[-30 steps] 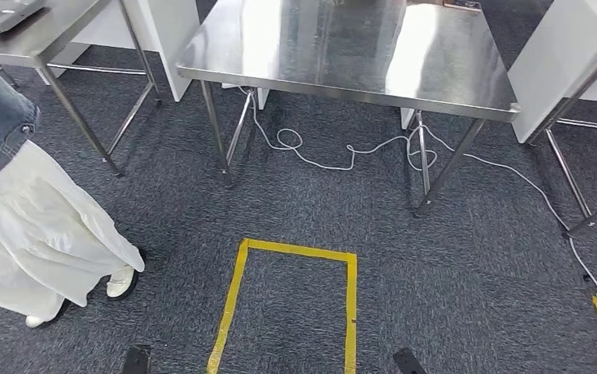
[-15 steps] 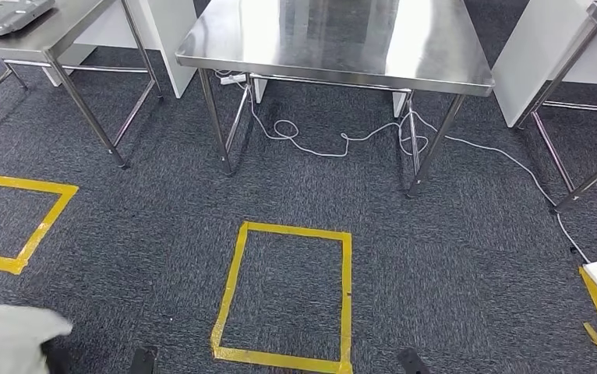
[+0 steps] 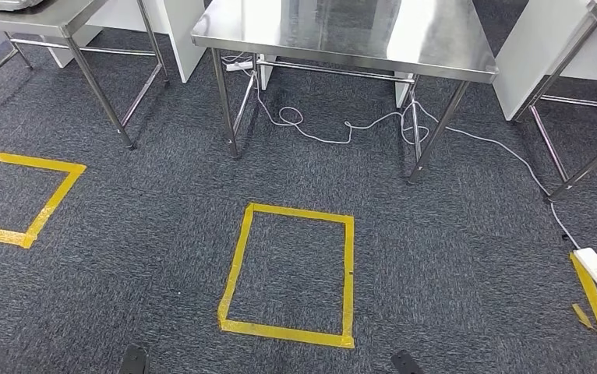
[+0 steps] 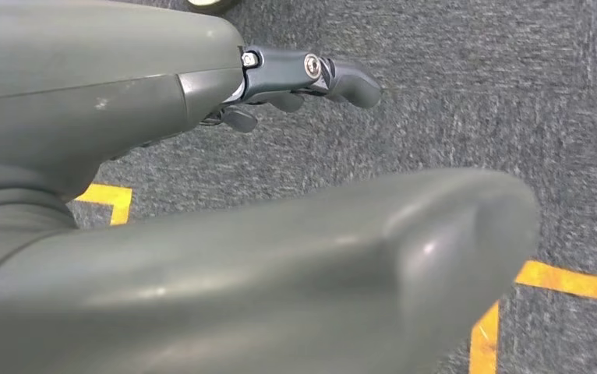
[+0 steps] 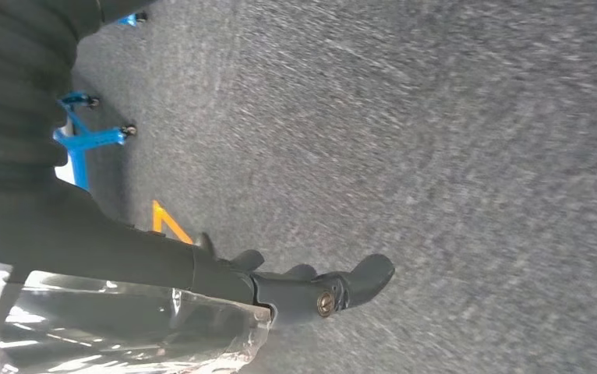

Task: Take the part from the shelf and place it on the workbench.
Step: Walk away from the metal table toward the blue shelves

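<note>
My right hand (image 5: 280, 292) hangs over the carpet with its fingers wrapped around the part (image 5: 116, 335), sealed in a crinkly clear bag (slippery film, I'd guess, so grip the body). My left hand (image 4: 295, 86) carries nothing, fingers loosely apart. The workbench (image 3: 342, 35) stands ahead.

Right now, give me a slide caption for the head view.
Steel workbench ahead across grey carpet, a yellow tape square marked before it, white cable trailing underneath.

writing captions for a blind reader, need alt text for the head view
A steel table stands ahead on dark carpet, with a yellow tape square on the floor before it. A white cable loops under the table toward a power strip at right; another tape square lies at left.
</note>
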You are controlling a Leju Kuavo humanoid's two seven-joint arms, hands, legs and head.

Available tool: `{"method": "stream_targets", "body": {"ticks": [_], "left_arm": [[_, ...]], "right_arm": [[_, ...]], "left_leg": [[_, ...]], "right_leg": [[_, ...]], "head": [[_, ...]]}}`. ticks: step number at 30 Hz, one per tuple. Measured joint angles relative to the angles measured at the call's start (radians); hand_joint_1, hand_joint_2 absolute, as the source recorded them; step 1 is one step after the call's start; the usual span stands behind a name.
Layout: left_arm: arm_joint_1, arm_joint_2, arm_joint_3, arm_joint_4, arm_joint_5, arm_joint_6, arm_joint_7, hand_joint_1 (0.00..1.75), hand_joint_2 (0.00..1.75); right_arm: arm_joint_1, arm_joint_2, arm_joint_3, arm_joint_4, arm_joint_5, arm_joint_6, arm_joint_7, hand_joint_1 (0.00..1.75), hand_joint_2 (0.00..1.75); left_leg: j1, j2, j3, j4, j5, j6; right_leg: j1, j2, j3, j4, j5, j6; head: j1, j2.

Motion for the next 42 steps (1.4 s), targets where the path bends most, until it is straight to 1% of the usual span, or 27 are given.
{"method": "stream_targets", "body": {"ticks": [2,3,4,5,6,8,9,11,13,17,19,20,22,23,24,26,28,30,32,34,35,36,37,39,40,41,42], "left_arm": [[0.0,0.0,-0.005,-0.001,-0.003,0.0,0.0,0.0,0.0],[0.0,0.0,-0.008,-0.001,-0.004,0.0,0.0,0.0,0.0],[0.0,0.0,-0.012,-0.001,-0.005,0.0,0.001,0.0,0.0],[0.0,0.0,-0.015,-0.001,-0.006,0.0,0.002,0.0,0.0],[0.0,0.0,-0.018,-0.001,-0.008,0.0,0.004,0.0,0.0],[-0.001,0.0,-0.021,-0.001,-0.012,0.0,0.008,0.0,0.0],[-0.001,0.0,-0.022,-0.001,-0.012,0.0,0.008,0.0,0.0],[-0.002,0.0,-0.023,-0.001,-0.013,-0.001,0.009,0.0,0.0],[-0.003,-0.001,-0.023,-0.001,-0.013,-0.001,0.01,0.0,0.0],[-0.003,-0.001,-0.023,-0.001,-0.013,-0.001,0.01,0.0,0.0],[-0.003,-0.001,-0.023,-0.001,-0.013,-0.001,0.01,0.0,0.0],[-0.002,0.0,-0.023,-0.001,-0.013,-0.001,0.012,0.0,0.0],[-0.001,0.0,-0.023,-0.002,-0.013,-0.002,0.017,0.0,0.0],[0.0,0.0,-0.023,-0.002,-0.013,-0.002,0.021,0.0,0.0],[0.0,0.0,-0.023,-0.002,-0.013,-0.003,0.023,0.0,0.0],[0.0,0.0,-0.024,-0.002,-0.013,-0.004,0.025,0.0,0.0],[0.0,0.0,-0.024,-0.002,-0.013,-0.007,0.026,0.0,0.0],[-0.002,-0.001,-0.024,-0.002,-0.013,-0.01,0.026,0.0,0.0],[-0.002,-0.002,-0.025,-0.002,-0.013,-0.012,0.026,0.0,0.0],[-0.001,-0.002,-0.025,-0.002,-0.013,-0.012,0.026,0.0,0.0],[-0.001,-0.002,-0.025,-0.002,-0.013,-0.012,0.026,0.0,0.0],[-0.001,-0.002,-0.025,-0.002,-0.013,-0.012,0.026,0.0,0.0],[-0.001,-0.002,-0.025,-0.002,-0.013,-0.012,0.026,0.0,0.0],[-0.002,-0.002,-0.025,-0.002,-0.013,-0.012,0.026,0.0,0.0],[-0.003,-0.002,-0.026,-0.002,-0.013,-0.012,0.026,0.0,0.0],[-0.003,-0.002,-0.027,-0.002,-0.013,-0.012,0.026,0.0,0.0],[-0.003,-0.002,-0.029,-0.002,-0.013,-0.012,0.026,0.0,0.0]], "right_arm": [[0.0,0.0,0.0,0.0,0.0,0.004,0.006,0.0,0.87],[0.001,0.0,0.0,0.001,0.0,0.006,0.009,0.0,0.44],[0.001,0.001,0.0,0.001,0.0,0.009,0.012,0.0,0.0],[0.001,0.001,0.0,0.001,0.0,0.011,0.015,0.0,0.0],[0.0,0.001,0.0,0.001,0.0,0.011,0.017,0.0,0.0],[-0.005,0.001,0.0,0.001,0.0,0.012,0.02,0.0,0.0],[-0.007,0.002,0.0,0.001,0.001,0.012,0.021,0.0,0.0],[-0.007,0.002,0.0,0.001,0.001,0.013,0.022,0.0,0.0],[-0.002,0.001,0.0,0.002,0.001,0.013,0.023,0.0,0.0],[-0.001,0.001,0.0,0.002,0.001,0.013,0.024,0.0,0.0],[-0.001,0.004,-0.001,0.002,0.001,0.015,0.024,0.0,0.0],[0.0,0.005,-0.001,0.002,0.003,0.016,0.025,0.0,0.0],[0.002,0.008,-0.001,0.003,0.01,0.019,0.026,0.0,0.0],[0.003,0.009,-0.001,0.003,0.013,0.02,0.027,0.0,0.0],[0.001,0.009,-0.001,0.003,0.015,0.021,0.027,0.0,0.0],[-0.002,0.01,-0.001,0.003,0.015,0.022,0.027,0.0,0.0],[-0.001,0.009,-0.001,0.004,0.015,0.023,0.028,0.0,0.0],[0.003,0.009,-0.001,0.004,0.015,0.024,0.029,0.0,0.0],[0.0,0.01,-0.001,0.005,0.015,0.025,0.029,0.0,0.0],[-0.002,0.009,-0.001,0.005,0.015,0.026,0.029,0.0,0.0],[-0.001,0.008,-0.001,0.005,0.015,0.027,0.03,0.0,0.0],[0.001,0.008,-0.001,0.005,0.015,0.027,0.03,0.0,0.0],[0.002,0.008,-0.001,0.005,0.015,0.027,0.03,0.0,0.0],[0.001,0.007,-0.001,0.005,0.015,0.027,0.03,0.0,0.0],[-0.001,0.006,-0.001,0.005,0.015,0.027,0.03,0.0,0.0],[-0.002,0.006,-0.001,0.005,0.015,0.027,0.03,0.0,0.0],[-0.001,0.006,-0.001,0.005,0.015,0.027,0.03,0.0,0.0]], "left_leg": [[-0.003,0.005,-0.026,0.001,0.019,0.006],[-0.004,0.01,-0.038,0.001,0.028,0.006],[-0.006,0.015,-0.048,0.001,0.036,0.005],[-0.008,0.021,-0.055,0.002,0.042,0.004],[-0.009,0.029,-0.06,0.002,0.048,0.002],[-0.012,0.047,-0.064,0.003,0.056,-0.005],[-0.014,0.055,-0.065,0.003,0.06,-0.01],[-0.012,0.072,-0.063,0.003,0.067,-0.021],[-0.01,0.082,-0.06,0.001,0.073,-0.031],[-0.01,0.083,-0.061,0.001,0.075,-0.035],[-0.006,0.058,-0.068,0.019,0.054,-0.041],[-0.003,0.038,-0.09,0.083,0.009,-0.048],[0.006,-0.003,-0.073,0.126,-0.027,-0.061],[0.011,-0.031,-0.05,0.12,-0.035,-0.065],[0.017,-0.055,-0.01,0.056,-0.013,-0.065],[0.017,-0.084,0.01,0.011,-0.014,-0.058],[0.013,-0.064,0.007,0.004,-0.007,-0.044],[0.013,-0.038,0.006,-0.007,0.003,-0.026],[0.013,-0.008,0.004,-0.012,0.008,-0.015],[0.011,0.022,0.0,-0.012,0.008,-0.013],[0.01,0.037,-0.002,-0.011,0.008,-0.013],[0.011,0.05,-0.002,-0.011,0.009,-0.013],[0.011,0.063,-0.002,-0.011,0.009,-0.014],[0.01,0.085,0.001,-0.011,0.009,-0.021],[0.009,0.095,0.003,-0.011,0.009,-0.028],[0.006,0.103,0.004,-0.011,0.009,-0.035],[0.006,0.112,0.007,-0.013,0.009,-0.042]], "right_leg": [[0.0,0.002,-0.043,0.123,-0.073,-0.006],[0.0,0.003,-0.048,0.162,-0.093,-0.004],[0.001,0.003,-0.033,0.164,-0.098,0.001],[0.001,0.002,0.004,0.124,-0.089,0.007],[0.002,-0.006,0.059,0.051,-0.072,0.01],[0.01,-0.034,0.148,-0.089,-0.044,0.005],[0.013,-0.042,0.167,-0.125,-0.036,-0.002],[0.019,-0.033,0.165,-0.136,-0.025,-0.017],[0.017,-0.02,0.162,-0.14,-0.016,-0.028],[0.012,-0.015,0.162,-0.143,-0.01,-0.032],[0.006,-0.01,0.163,-0.145,-0.003,-0.037],[0.003,-0.001,0.158,-0.144,0.005,-0.042],[-0.001,0.039,0.141,-0.134,0.02,-0.047],[-0.001,0.061,0.13,-0.128,0.025,-0.046],[0.0,0.079,0.12,-0.119,0.026,-0.041],[0.002,0.1,0.102,-0.111,0.03,-0.027],[0.001,0.118,0.086,-0.112,0.039,-0.011],[0.001,0.089,0.064,-0.088,0.027,-0.003],[0.0,0.039,0.014,0.007,-0.019,-0.004],[-0.003,0.023,-0.044,0.129,-0.066,-0.001],[-0.005,0.021,-0.054,0.156,-0.071,0.005],[-0.008,0.017,-0.042,0.144,-0.061,0.013],[-0.011,0.009,-0.011,0.092,-0.039,0.022],[-0.012,-0.034,0.069,-0.05,0.007,0.032],[-0.008,-0.05,0.093,-0.096,0.021,0.028],[-0.003,-0.059,0.1,-0.118,0.028,0.02],[0.003,-0.053,0.094,-0.118,0.03,0.011]], "head": [[0.004,0.0],[0.004,0.0],[0.004,0.0],[0.004,0.0],[0.004,0.0],[0.003,0.0],[0.002,0.0],[0.001,0.0],[0.001,0.0],[0.002,0.0],[0.001,0.0],[0.0,0.0],[-0.001,0.0],[-0.001,0.0],[0.0,0.0],[0.001,0.0],[0.002,0.0],[0.004,0.0],[0.009,0.0],[0.012,0.0],[0.013,0.0],[0.014,0.0],[0.014,0.0],[0.017,0.0],[0.017,0.0],[0.017,0.0],[0.017,0.0]]}}
